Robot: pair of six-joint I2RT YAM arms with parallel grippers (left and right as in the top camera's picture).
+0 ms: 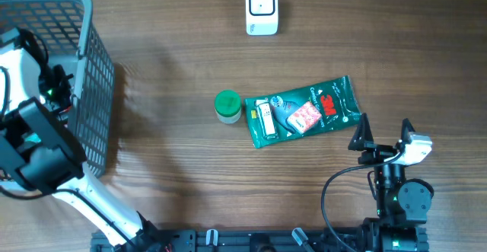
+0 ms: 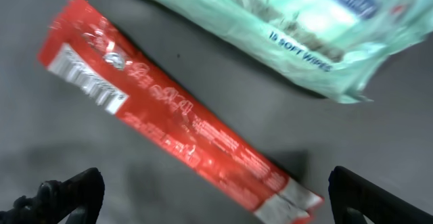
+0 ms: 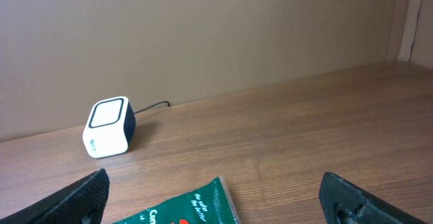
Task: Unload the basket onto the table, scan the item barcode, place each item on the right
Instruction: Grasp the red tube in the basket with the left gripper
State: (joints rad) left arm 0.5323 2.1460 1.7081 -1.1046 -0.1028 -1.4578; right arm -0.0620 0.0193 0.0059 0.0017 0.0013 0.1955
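Nearest the left wrist camera are my left gripper's two dark fingertips, one in each lower corner of the view. They are spread as wide as they go, with nothing between them. Just under them a red stick packet lies flat and slanted on the grey floor of the basket, and the barcode printed at its upper-left end faces up. Beside it, toward the top of that view, is a pale green pack of soft wipes; I can't tell whether the two touch. From overhead, the left arm reaches over the grey mesh basket at the bench's left edge.

My right gripper is held well up at the near right of the bench, jaws fully apart and empty. Just ahead of it a green 3M packet lies flat, printed side up. A small round container with a green lid stands just beside the packet's left end. The white barcode scanner stands at the far edge of the bench, well apart from both the packet and the basket. In the right wrist view its cable trails off behind it.
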